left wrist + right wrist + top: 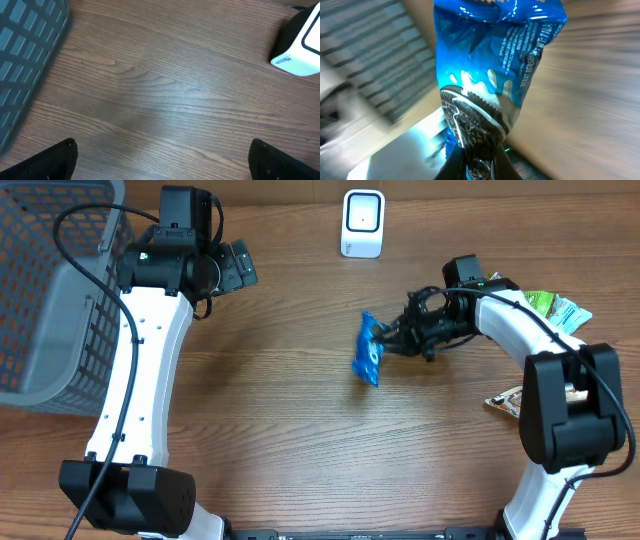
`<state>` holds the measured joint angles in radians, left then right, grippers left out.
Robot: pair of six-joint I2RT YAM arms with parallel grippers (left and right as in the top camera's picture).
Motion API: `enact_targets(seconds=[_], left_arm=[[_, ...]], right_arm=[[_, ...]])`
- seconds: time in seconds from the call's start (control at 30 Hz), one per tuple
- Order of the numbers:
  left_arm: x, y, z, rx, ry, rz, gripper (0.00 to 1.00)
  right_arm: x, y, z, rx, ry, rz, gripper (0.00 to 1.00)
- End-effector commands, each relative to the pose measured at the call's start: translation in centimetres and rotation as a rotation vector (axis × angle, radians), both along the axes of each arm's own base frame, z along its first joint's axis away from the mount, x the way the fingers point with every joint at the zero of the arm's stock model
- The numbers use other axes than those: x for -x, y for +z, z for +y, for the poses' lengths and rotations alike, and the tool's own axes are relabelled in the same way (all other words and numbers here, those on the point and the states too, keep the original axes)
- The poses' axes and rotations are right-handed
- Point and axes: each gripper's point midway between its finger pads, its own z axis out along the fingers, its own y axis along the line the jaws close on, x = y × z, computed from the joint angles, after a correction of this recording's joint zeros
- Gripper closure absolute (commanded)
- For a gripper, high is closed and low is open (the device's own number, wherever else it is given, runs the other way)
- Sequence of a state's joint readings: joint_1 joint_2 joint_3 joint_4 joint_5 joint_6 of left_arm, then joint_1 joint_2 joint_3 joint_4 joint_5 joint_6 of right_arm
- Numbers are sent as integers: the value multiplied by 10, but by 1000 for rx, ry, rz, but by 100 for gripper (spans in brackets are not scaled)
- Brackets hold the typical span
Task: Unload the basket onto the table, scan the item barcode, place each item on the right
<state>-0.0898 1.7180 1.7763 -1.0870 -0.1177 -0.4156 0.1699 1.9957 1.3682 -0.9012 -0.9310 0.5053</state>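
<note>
The right gripper [388, 338] is holding the blue cookie packet [368, 352] in tight jaws, not yet at the scanner [362, 223]. The left gripper [238, 268] is hanging, jaws wide.

1. Prob. a robotics lab, set up as a mock shop checkout.
2. Lab signs: two white/black robot arms [140, 370] fixed at a wood-grain bench [300, 440], cables on show.
3. Shop signs: white barcode scanner [362, 223], grey mesh basket [40, 300], snack packets [555, 308], blue cookie packet [368, 350].
</note>
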Motion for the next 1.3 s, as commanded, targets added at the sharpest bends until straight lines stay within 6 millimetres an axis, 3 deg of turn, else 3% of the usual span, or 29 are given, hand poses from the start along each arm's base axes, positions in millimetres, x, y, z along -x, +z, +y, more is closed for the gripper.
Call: enact_targets(seconds=[0.0, 0.07, 0.23, 0.3, 0.57, 0.73, 0.77, 0.87, 0.9, 0.97, 1.13, 1.27], left_arm=[[-2, -2, 1, -6, 14, 4, 0], [-2, -2, 1, -6, 14, 4, 0], [-2, -2, 1, -6, 14, 4, 0], [-2, -2, 1, -5, 13, 4, 0], [2, -4, -3, 16, 0, 22, 0], [1, -4, -4, 19, -3, 18, 0], [1, -4, -4, 19, -3, 19, 0], [1, -4, -4, 19, -2, 20, 0], [1, -4, -4, 19, -2, 20, 0], [1, -4, -4, 20, -2, 18, 0], [1, -4, -4, 20, -2, 19, 0], [2, -5, -6, 30, -9, 25, 0]], right_arm=[[-10, 2, -37, 363, 40, -234, 96], [-10, 11, -49, 490, 39, -288, 96], [-1, 29, -101, 1023, 40, -375, 96], [7, 31, -109, 1196, 78, -394, 96], [16, 15, -71, 1489, 323, -560, 96], [32, -6, -43, 1541, 482, -602, 96], [37, -7, -36, 1538, 509, -616, 93], [47, -4, -13, 1515, 553, -670, 69], [51, 1, -6, 1509, 569, -688, 53], [55, 12, 7, 1491, 561, -706, 1], [52, 43, 18, 1382, 477, -670, 0], [43, 58, -2, 1204, 401, -551, 0]])
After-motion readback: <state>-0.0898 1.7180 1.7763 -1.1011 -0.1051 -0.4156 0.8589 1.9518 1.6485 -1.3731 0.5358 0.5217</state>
